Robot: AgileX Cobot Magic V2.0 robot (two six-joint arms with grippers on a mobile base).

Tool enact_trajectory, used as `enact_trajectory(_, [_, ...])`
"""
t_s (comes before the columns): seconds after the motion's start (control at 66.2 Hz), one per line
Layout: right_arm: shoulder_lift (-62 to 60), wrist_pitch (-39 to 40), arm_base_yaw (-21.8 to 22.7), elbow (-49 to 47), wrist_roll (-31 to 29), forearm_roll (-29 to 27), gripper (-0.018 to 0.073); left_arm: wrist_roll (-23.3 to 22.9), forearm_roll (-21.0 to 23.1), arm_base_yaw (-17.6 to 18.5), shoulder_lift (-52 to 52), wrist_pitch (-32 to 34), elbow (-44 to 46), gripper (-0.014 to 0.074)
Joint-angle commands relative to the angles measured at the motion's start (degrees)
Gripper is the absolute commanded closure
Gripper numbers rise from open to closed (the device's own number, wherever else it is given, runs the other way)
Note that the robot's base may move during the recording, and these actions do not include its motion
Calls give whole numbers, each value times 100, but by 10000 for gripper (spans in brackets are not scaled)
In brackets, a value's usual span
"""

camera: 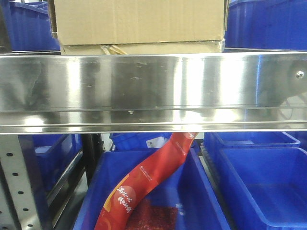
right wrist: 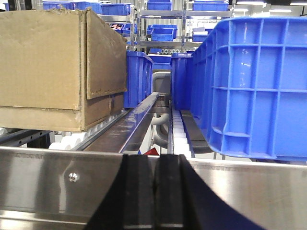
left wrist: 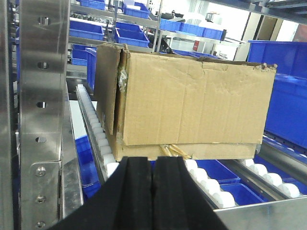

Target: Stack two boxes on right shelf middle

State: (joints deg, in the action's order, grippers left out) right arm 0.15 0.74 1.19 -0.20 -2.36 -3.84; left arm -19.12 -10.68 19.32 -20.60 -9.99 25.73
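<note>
Stacked already, by the look of it: tall brown cardboard box (left wrist: 192, 98) atop shallow brown cardboard box (left wrist: 192, 151) on shiny steel shelf (camera: 153, 91) (rollers beneath). Left fingers (left wrist: 152, 191) together, right fingers (right wrist: 154, 191) together, both empty. Little left.

Bright ceiling lights (right wrist: 249, 3) — racks of blue bins (left wrist: 129, 33) fill the room behind.

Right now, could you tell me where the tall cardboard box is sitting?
The tall box rests on the shallow box, on the shelf's white rollers behind the steel front rail; the right wrist view shows it left of a blue bin.
</note>
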Motion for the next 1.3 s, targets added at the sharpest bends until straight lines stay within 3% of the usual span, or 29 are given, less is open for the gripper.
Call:
enact_trajectory(0.0, [-15, 145, 38, 20, 5, -4, 727, 12, -171, -81, 33, 47, 2, 687])
enact_trajectory(0.091, [-15, 145, 38, 20, 5, -4, 727, 44, -257, -355, 140, -136, -152, 687])
enact_trajectory(0.151, [-15, 145, 38, 20, 5, -4, 727, 360, -47, -641, 296, -23, -417, 687])
enact_trajectory(0.272, [-15, 145, 38, 20, 5, -4, 727, 1729, 978, -1156, 869, 355, -1083, 687])
enact_trajectory(0.377, [-15, 145, 38, 20, 5, -4, 727, 2509, 1337, -1542, 1336, 475, -1539, 687])
enact_trajectory(0.589, [-15, 145, 38, 20, 5, -4, 727, 2509, 1337, -2093, 2060, 817, -2322, 687])
enact_trajectory(0.709, [-15, 145, 38, 20, 5, -4, 727, 2356, 1288, -2061, 2060, 1471, -2573, 687])
enact_trajectory(0.785, [-15, 145, 38, 20, 5, -4, 727, 2161, 1068, -2024, 2060, 1213, -2573, 687])
enact_trajectory(1.042, [-15, 145, 38, 20, 5, -4, 727, 2152, 1068, -1777, 2060, 1034, -2573, 687])
enact_trajectory(1.283, [-15, 145, 38, 20, 5, -4, 727, 2152, 1105, -1776, 2060, 1056, -2573, 687])
